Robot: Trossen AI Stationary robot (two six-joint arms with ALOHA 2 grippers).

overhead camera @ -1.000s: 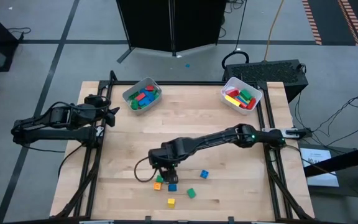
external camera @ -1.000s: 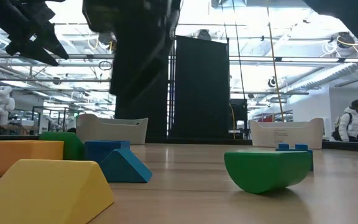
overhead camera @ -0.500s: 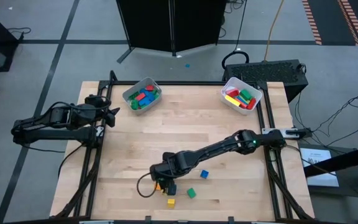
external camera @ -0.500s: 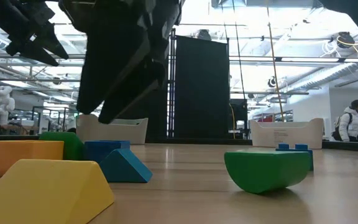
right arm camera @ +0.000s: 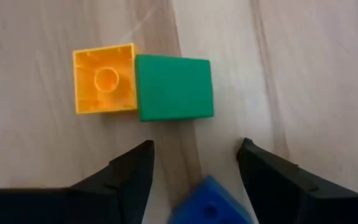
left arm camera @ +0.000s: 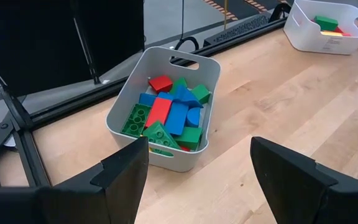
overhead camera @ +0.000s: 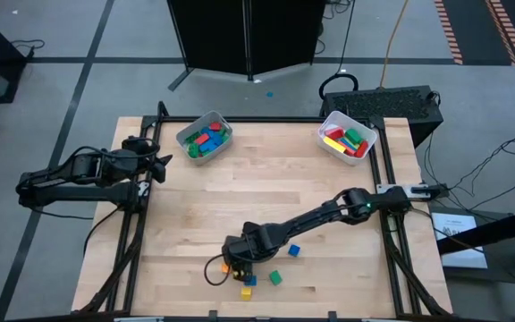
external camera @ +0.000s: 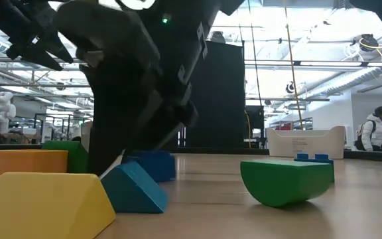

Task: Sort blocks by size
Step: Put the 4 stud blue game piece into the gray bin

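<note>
Green cube (right arm camera: 175, 88) touching orange cube (right arm camera: 104, 78), flat, no long axis

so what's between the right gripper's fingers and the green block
In the right wrist view, only bare wood separates the open right gripper from the green block.

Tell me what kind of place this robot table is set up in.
Probably a robotics lab or industrial workshop: the wooden table stands on a grey concrete floor, with exposed ceiling pipes overhead and a white humanoid robot in the background.
</note>
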